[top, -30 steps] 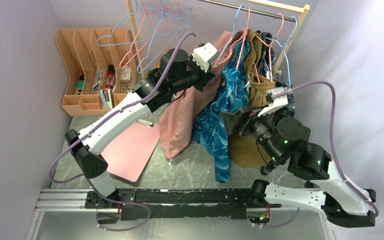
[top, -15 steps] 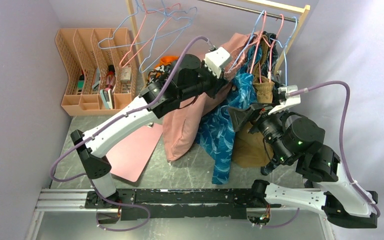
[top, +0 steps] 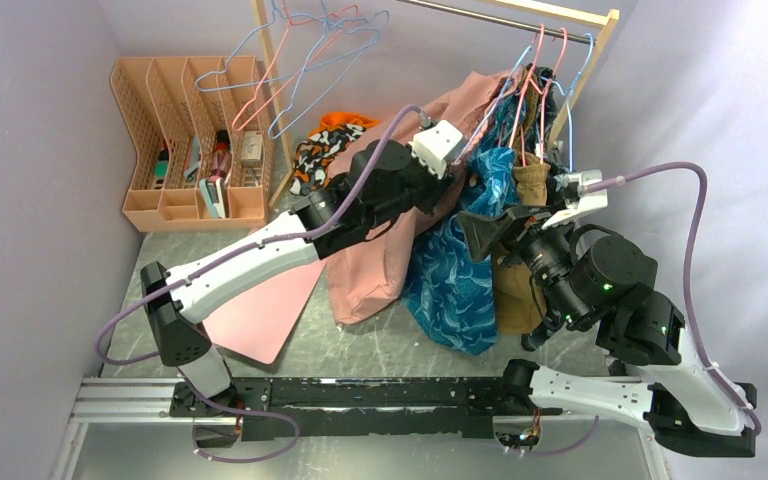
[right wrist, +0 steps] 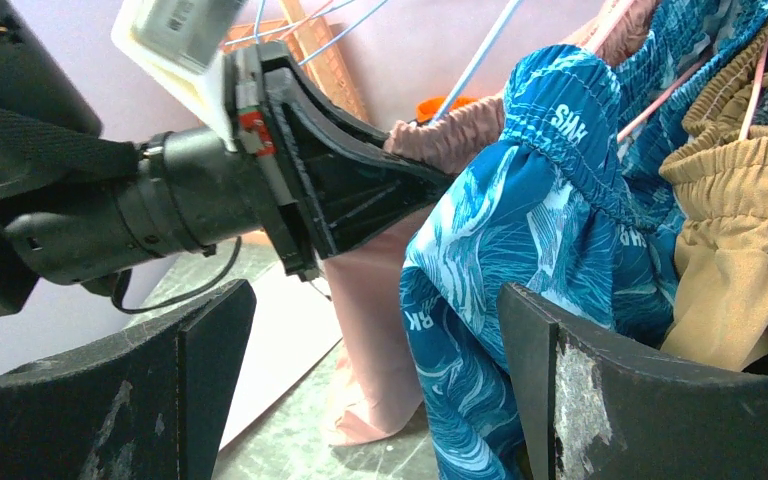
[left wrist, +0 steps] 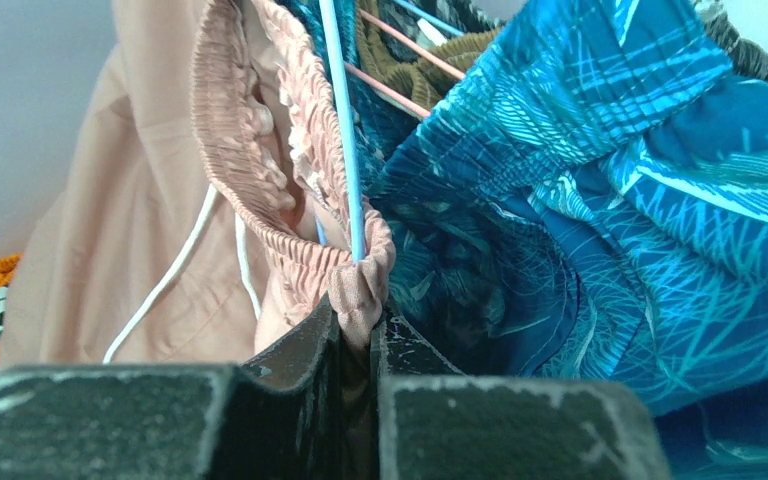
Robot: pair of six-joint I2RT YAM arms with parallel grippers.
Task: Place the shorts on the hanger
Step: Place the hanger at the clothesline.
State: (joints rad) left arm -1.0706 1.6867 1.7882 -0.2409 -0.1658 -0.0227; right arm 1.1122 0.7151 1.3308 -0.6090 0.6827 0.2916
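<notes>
Salmon shorts (left wrist: 140,220) clenched in the left gripper (left wrist: 358,335).
The waistband is pinched at twelve o'clock from the jaws, with the blue hanger (left wrist: 343,130) wire laid against it. The right gripper (right wrist: 370,330) is spread wide, and nothing is held.

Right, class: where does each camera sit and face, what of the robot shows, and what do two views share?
Top: above and behind, looking down at the table and clothes rail; left arm and right arm show.
Left wrist: looks along the shut left gripper pinching the shorts beside the hanger.
Right wrist: looks through the open right gripper at the left gripper and blue garment.
Shared: both wrist views show the shorts.
</notes>
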